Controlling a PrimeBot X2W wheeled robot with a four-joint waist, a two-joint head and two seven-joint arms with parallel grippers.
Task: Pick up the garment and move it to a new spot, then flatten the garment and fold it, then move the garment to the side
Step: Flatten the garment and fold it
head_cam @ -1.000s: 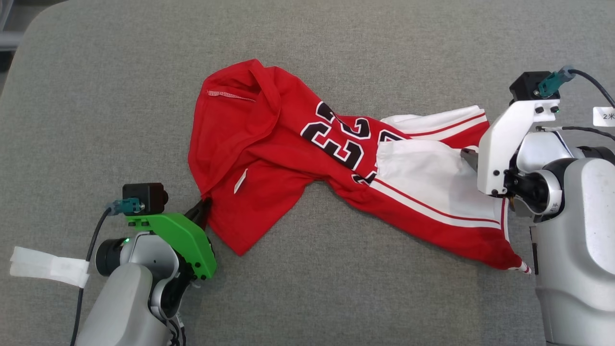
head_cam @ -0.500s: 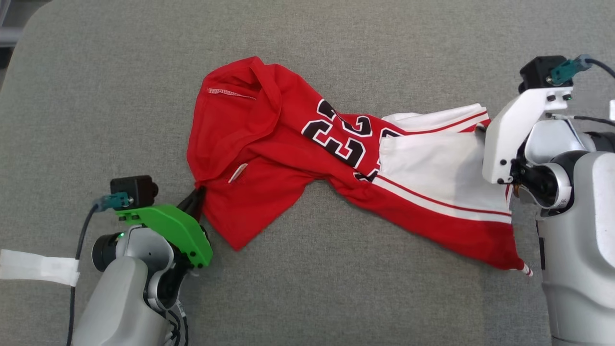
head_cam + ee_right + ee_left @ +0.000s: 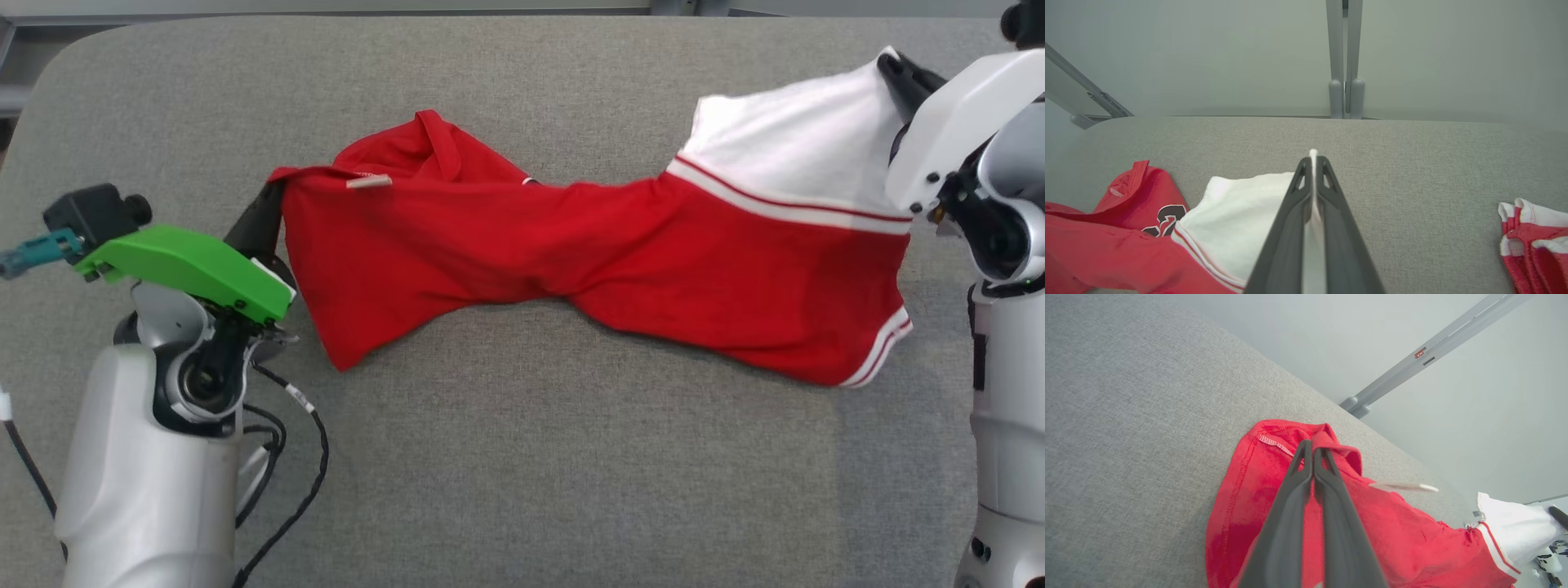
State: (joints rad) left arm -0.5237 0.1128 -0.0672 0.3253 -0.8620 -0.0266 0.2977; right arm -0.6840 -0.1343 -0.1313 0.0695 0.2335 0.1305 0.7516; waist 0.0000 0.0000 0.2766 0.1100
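The left gripper (image 3: pixel 263 211), at 9 o'clock of the basketball jersey (image 3: pixel 571 253), has its fingers (image 3: pixel 1290 490) pinched shut on the red hem. The jersey spans the grey worktop (image 3: pixel 522 457) between both arms, twisted mid-span. At 2 o'clock the right gripper (image 3: pixel 891 69) is clamped on the white panel. The carry probably goes best with both arms travelling together, level and evenly taut, so neither pinch slips.
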